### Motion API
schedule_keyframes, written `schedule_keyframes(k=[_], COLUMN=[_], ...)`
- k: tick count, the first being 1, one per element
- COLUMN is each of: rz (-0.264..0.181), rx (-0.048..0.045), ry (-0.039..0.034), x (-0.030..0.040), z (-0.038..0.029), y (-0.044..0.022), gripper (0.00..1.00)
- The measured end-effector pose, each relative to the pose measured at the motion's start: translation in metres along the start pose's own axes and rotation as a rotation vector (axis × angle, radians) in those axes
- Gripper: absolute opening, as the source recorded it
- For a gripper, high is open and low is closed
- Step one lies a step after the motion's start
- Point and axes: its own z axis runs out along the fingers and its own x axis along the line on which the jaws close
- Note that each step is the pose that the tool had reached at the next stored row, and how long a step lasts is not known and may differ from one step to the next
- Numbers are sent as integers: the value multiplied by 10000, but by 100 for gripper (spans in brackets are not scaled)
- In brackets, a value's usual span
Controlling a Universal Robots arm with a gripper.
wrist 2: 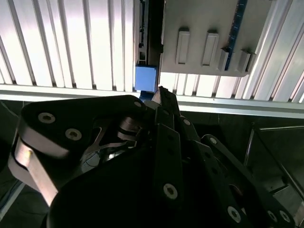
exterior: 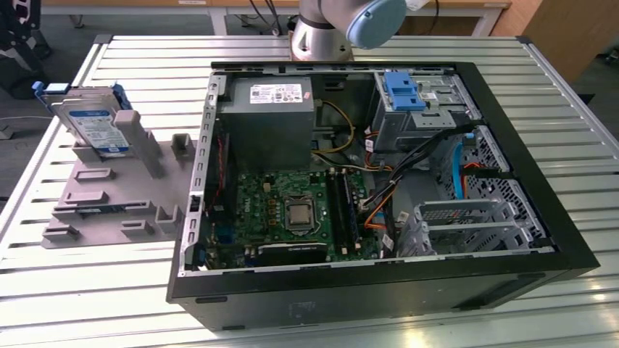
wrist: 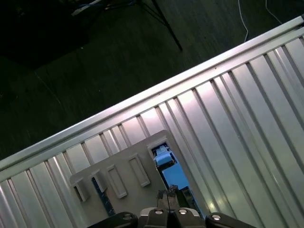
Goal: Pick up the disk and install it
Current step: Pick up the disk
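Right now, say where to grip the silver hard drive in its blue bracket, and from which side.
Grip the silver hard drive across its flat faces near the top edge, from above: it stands on edge in the grey plastic holder, so likely only its upper part is free.

Robot arm [exterior: 322,38]: silver-grey cyl. joint w/ pale-blue round cap [exterior: 379,18]. Black gripper [wrist 2: 161,95]: matte linkage bars, rounded plates, silver pins & screws running back from its tip.

Disk [exterior: 97,127] shiny metal w/ blue plastic bracket [exterior: 120,98]; table [exterior: 145,58] ribbed metal.
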Motion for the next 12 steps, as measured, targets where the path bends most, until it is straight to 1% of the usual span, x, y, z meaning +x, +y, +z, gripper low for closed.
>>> schedule_keyframes(k=[12], rz=[-1068], rx=[-6], ry=[41], x=[0], z=[2], y=[0], gripper=[11])
